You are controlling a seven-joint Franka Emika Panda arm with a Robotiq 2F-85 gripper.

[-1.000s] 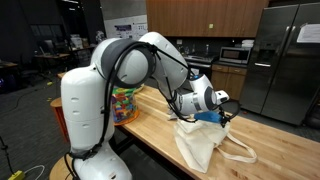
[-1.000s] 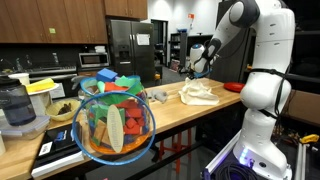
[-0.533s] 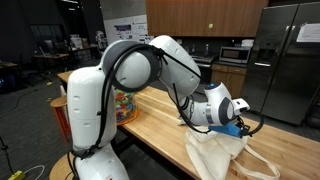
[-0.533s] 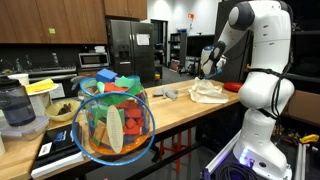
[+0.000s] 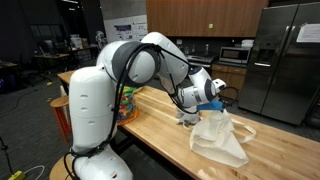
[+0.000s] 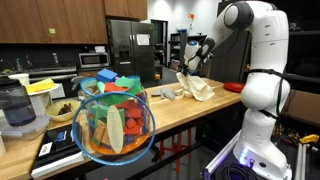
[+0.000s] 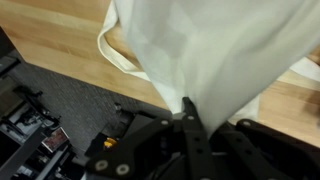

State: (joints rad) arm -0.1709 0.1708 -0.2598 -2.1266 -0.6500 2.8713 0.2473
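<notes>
A white cloth tote bag (image 5: 220,136) hangs from my gripper (image 5: 221,103) over the wooden table (image 5: 160,130), with its lower part resting crumpled on the wood. The gripper is shut, pinching a top fold of the bag. In the wrist view the fingers (image 7: 190,125) close to a point on the cloth (image 7: 210,50), and a strap loop (image 7: 118,55) dangles at the left over the table. In an exterior view the gripper (image 6: 186,66) holds the bag (image 6: 198,89) near the far end of the counter.
A clear tub of colourful toys (image 6: 113,120) stands close to the camera, to the left of the arm. A small grey object (image 6: 168,94) and a red bowl (image 6: 232,87) lie on the counter. A steel fridge (image 5: 285,60) stands behind.
The arm swung out along the table with the bag, then came back and rose. The bag now hangs more upright from the shut gripper instead of lying spread out.
</notes>
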